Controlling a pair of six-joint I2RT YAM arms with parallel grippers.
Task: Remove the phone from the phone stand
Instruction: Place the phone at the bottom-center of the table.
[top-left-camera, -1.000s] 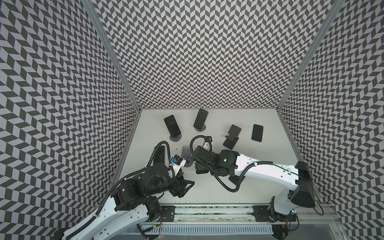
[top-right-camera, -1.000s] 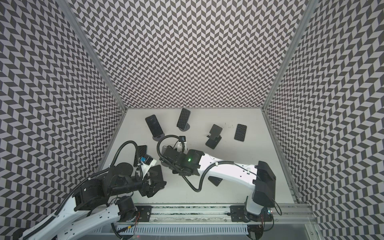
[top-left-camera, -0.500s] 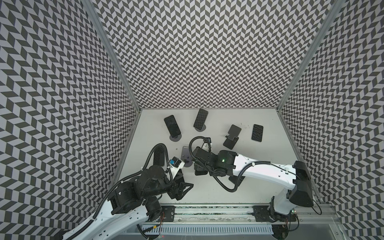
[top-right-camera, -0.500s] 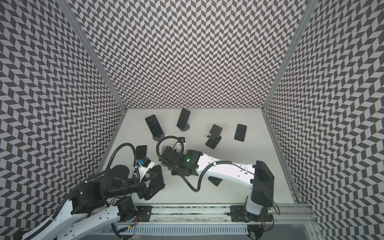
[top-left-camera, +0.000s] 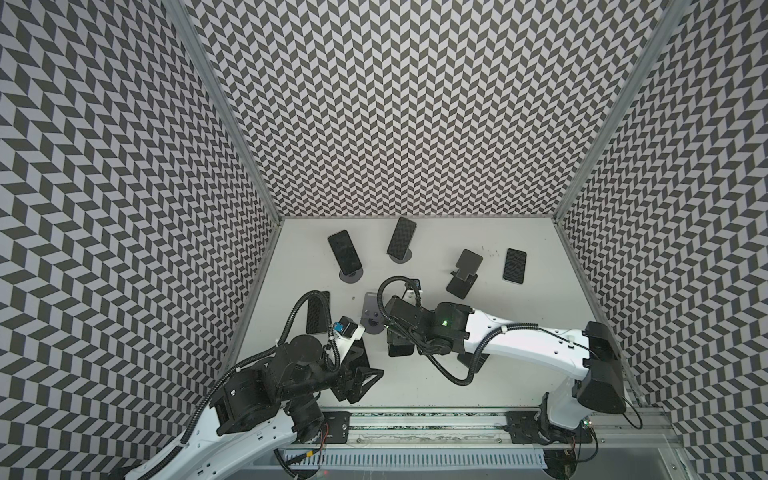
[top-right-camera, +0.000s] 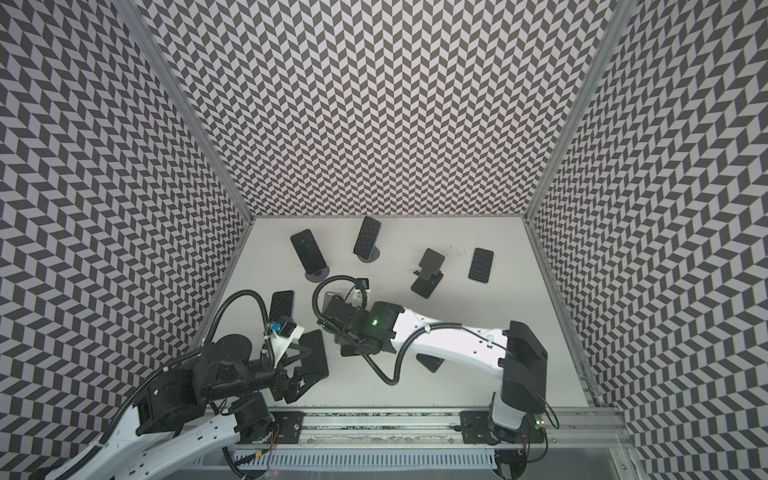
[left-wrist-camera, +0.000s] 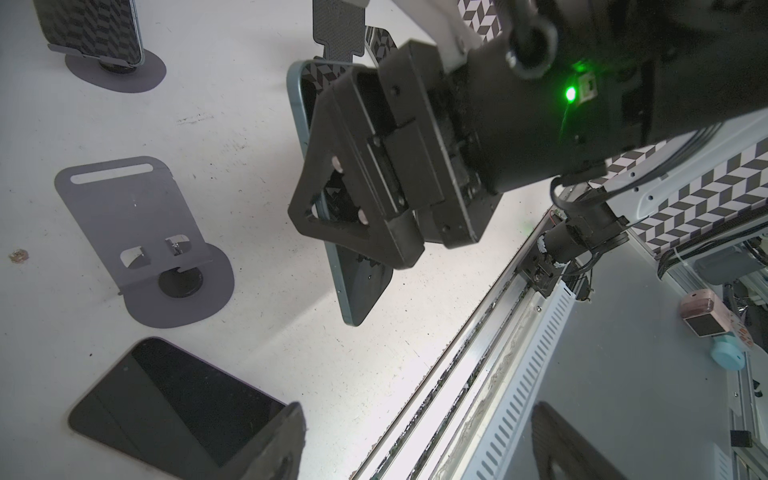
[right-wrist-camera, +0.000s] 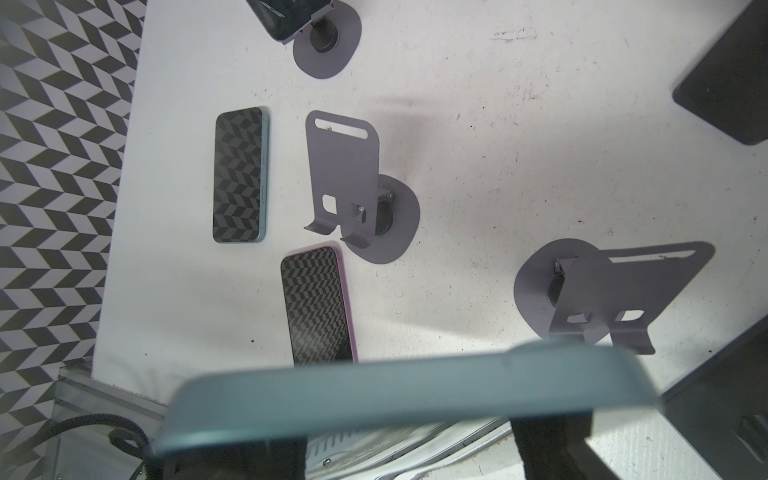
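Note:
My right gripper (top-left-camera: 398, 338) is shut on a teal-edged phone (left-wrist-camera: 360, 286), holding it by its long edges tilted above the table. In the right wrist view the phone's edge (right-wrist-camera: 407, 386) crosses the jaws of that gripper (right-wrist-camera: 395, 419). Just left of it stands an empty grey phone stand (top-left-camera: 370, 305), also in the wrist views (left-wrist-camera: 137, 216) (right-wrist-camera: 340, 166). My left gripper (top-left-camera: 360, 371) hangs open near the front rail with nothing between its fingers (left-wrist-camera: 270, 449).
Two phones lean on stands at the back (top-left-camera: 344, 251) (top-left-camera: 401, 239). A black stand (top-left-camera: 463, 274) and a flat phone (top-left-camera: 514, 266) sit back right. Other phones lie flat by the left wall (top-left-camera: 316, 318) and near my left gripper (left-wrist-camera: 166, 399). Another empty stand (right-wrist-camera: 623, 291) sits under the right arm.
The right gripper has sunk slightly with the phone in it. The left arm has drawn back a little toward the front rail, its gripper still open.

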